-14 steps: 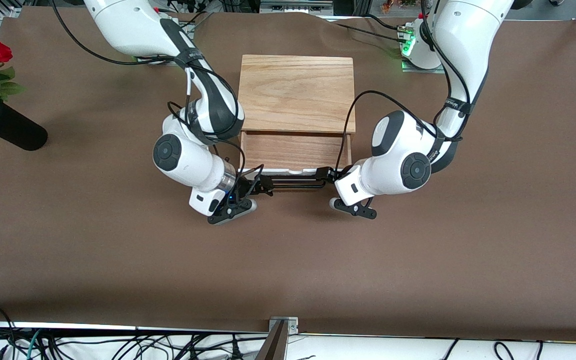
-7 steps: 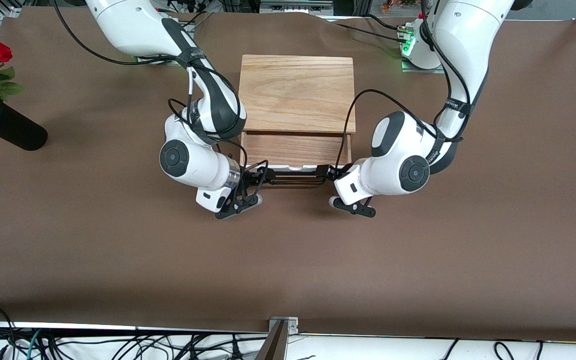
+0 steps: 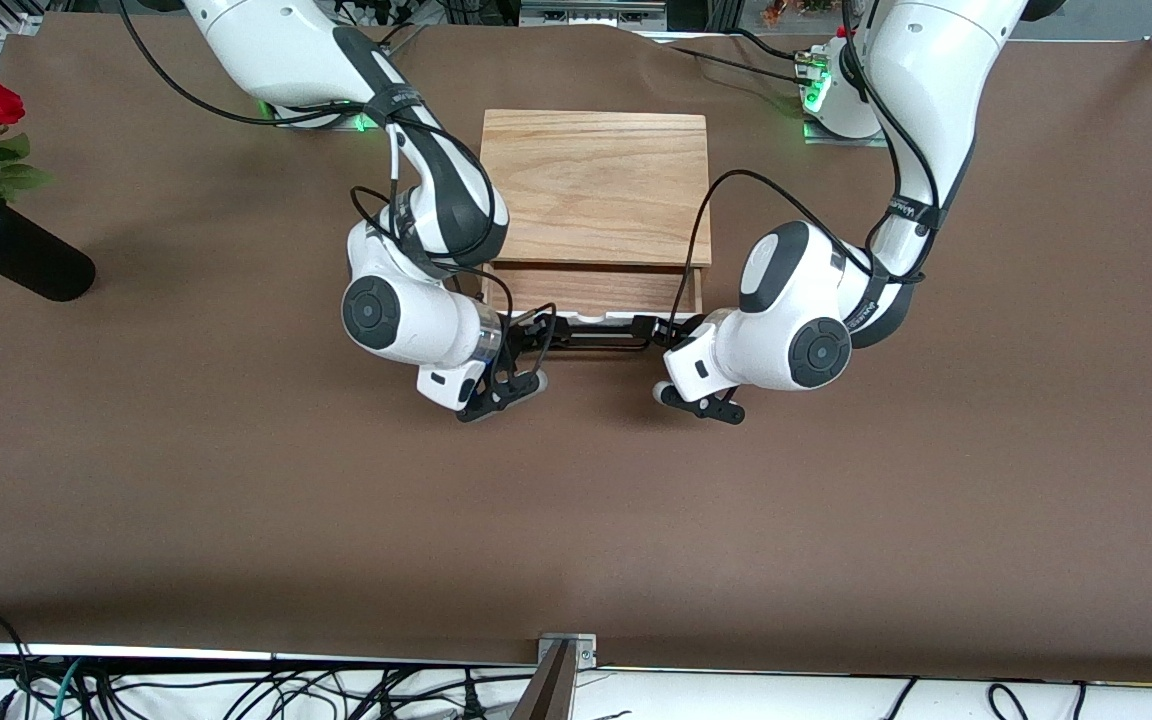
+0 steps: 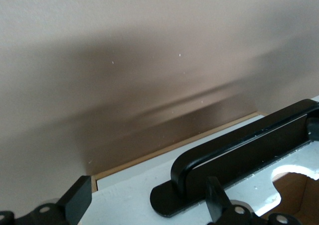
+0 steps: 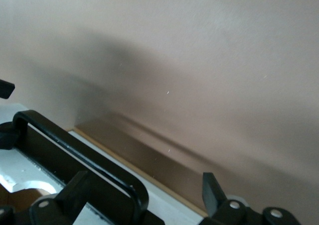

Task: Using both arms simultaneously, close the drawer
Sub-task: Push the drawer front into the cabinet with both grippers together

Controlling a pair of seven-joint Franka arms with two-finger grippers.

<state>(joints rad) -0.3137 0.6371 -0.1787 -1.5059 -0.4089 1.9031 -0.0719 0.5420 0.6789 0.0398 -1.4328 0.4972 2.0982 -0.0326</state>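
drawer [image 3: 591, 290] partly open in oak box [image 3: 596, 185] | left gripper [image 3: 648, 330], right gripper [image 3: 536, 335] open, straddling handle [image 3: 591, 345] ends, holding nothing | you push stiff white front evenly; probably slides lightly

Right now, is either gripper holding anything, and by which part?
Nothing is held. The left gripper and right gripper are both open, each straddling one end of the handle on the drawer.
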